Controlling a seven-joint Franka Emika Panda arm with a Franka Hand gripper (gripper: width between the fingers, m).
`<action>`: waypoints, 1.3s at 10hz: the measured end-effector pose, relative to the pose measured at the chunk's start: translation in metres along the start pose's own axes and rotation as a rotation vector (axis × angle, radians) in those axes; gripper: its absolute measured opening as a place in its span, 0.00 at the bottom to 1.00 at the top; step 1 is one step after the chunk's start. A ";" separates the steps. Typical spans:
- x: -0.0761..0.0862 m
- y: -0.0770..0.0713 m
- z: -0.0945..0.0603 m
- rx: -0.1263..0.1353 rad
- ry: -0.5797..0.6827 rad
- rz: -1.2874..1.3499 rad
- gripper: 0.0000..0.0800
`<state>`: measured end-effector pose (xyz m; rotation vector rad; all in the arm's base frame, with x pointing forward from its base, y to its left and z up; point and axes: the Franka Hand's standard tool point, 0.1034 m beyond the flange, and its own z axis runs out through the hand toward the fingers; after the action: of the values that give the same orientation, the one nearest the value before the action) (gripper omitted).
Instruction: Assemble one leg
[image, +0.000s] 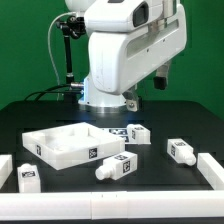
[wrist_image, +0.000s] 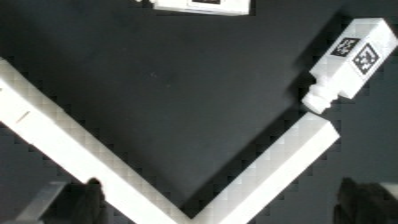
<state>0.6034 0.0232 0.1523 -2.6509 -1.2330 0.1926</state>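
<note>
In the wrist view my gripper (wrist_image: 217, 203) is open and empty, its dark fingertips (wrist_image: 71, 202) far apart at the picture's edge. It hangs high above the table. One leg (wrist_image: 347, 58), a white stubby peg with a square tag, lies by the end of a long white edge bar (wrist_image: 267, 165). In the exterior view several legs lie on the black table: one (image: 137, 132) at the middle, one (image: 180, 150) towards the right, one (image: 115, 167) in front, one (image: 28, 177) at the left. My gripper's fingers show just below the arm's body there.
The large white square tray-like part (image: 62, 143) lies left of centre. Two white edge bars meet in a V under the gripper; the longer one (wrist_image: 71, 135) runs across the wrist view. Bars also lie at the exterior view's left (image: 5, 166) and right (image: 210, 168). Another tagged white part (wrist_image: 199, 5) shows partly.
</note>
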 end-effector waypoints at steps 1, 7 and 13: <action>0.000 0.000 0.000 0.000 0.000 0.000 0.81; -0.006 0.008 0.019 -0.195 0.116 -0.054 0.81; -0.018 0.006 0.032 -0.199 0.122 0.009 0.81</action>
<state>0.5896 0.0094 0.1200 -2.7859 -1.2611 -0.0948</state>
